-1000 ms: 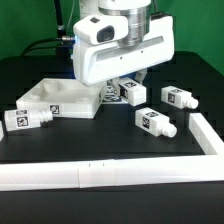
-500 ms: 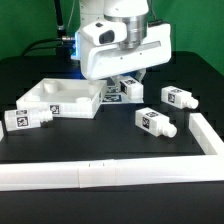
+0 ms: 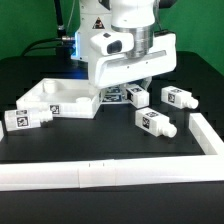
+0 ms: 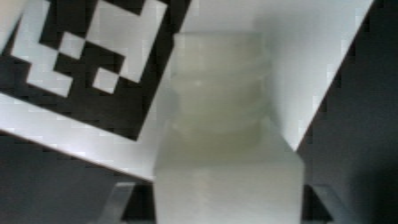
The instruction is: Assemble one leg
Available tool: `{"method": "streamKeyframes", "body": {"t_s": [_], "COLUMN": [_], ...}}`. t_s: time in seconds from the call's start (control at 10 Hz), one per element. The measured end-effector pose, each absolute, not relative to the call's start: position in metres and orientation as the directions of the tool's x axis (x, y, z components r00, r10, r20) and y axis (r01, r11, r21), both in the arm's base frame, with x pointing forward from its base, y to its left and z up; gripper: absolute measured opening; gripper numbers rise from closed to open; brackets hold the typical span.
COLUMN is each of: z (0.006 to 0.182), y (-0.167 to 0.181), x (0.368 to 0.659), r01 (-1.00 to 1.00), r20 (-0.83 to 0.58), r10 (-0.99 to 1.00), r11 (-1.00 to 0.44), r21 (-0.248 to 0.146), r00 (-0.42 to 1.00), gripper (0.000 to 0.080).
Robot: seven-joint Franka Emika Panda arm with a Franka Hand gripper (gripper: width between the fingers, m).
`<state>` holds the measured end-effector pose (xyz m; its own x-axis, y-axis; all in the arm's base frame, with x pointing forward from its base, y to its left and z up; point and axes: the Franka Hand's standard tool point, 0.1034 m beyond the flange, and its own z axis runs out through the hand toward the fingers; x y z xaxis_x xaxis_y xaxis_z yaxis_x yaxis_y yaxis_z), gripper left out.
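My gripper (image 3: 133, 86) hangs under the big white hand, just to the exterior view's right of the white square panel (image 3: 58, 98). It is shut on one leg (image 3: 137, 95), a stubby white peg with tag stickers that pokes out below the hand. In the wrist view this leg (image 4: 222, 120) fills the space between the two dark fingertips (image 4: 135, 200), and a tag on a white surface behind it sits to one side. The gripper (image 4: 228, 205) presses on both sides of the leg. Three more legs lie loose on the black table (image 3: 28, 118), (image 3: 178, 97), (image 3: 155, 122).
A low white wall (image 3: 100, 173) runs along the table's front and turns up along the exterior view's right (image 3: 207, 135). The hand's body hides what lies directly beneath it. Cables and the arm base stand behind.
The hand has shifted toward the exterior view's right and tilted. The leg under it has shifted slightly right with it. The other legs and the panel have not moved.
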<state>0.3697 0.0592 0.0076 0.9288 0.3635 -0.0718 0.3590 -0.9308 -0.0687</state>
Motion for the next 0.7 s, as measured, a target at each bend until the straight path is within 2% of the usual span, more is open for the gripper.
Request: {"method": "streamKeyframes", "body": {"t_s": [0.1, 0.2, 0.3, 0.4, 0.5, 0.7], "z": [0.008, 0.008, 0.009, 0.022, 0.040, 0.059], "y": [0.059, 0.059, 0.059, 0.056, 0.053, 0.051], "x": [0.370, 0.370, 0.371, 0.378, 0.396, 0.445], "r01": [0.359, 0.359, 0.359, 0.355, 0.361, 0.361], "r20": [-0.072, -0.072, -0.071, -0.114, -0.130, -0.132], "r10": [0.364, 0.364, 0.363, 0.362, 0.370, 0.371], "r11": [-0.931, -0.931, -0.931, -0.931, -0.929, -0.928], "r21": [-0.069, -0.069, -0.068, -0.080, -0.087, -0.095], "r00": [0.929, 0.929, 0.929, 0.925, 0.920, 0.919], "gripper": [0.0546, 0.0546, 0.0628, 0.0643, 0.0643, 0.0649]}}
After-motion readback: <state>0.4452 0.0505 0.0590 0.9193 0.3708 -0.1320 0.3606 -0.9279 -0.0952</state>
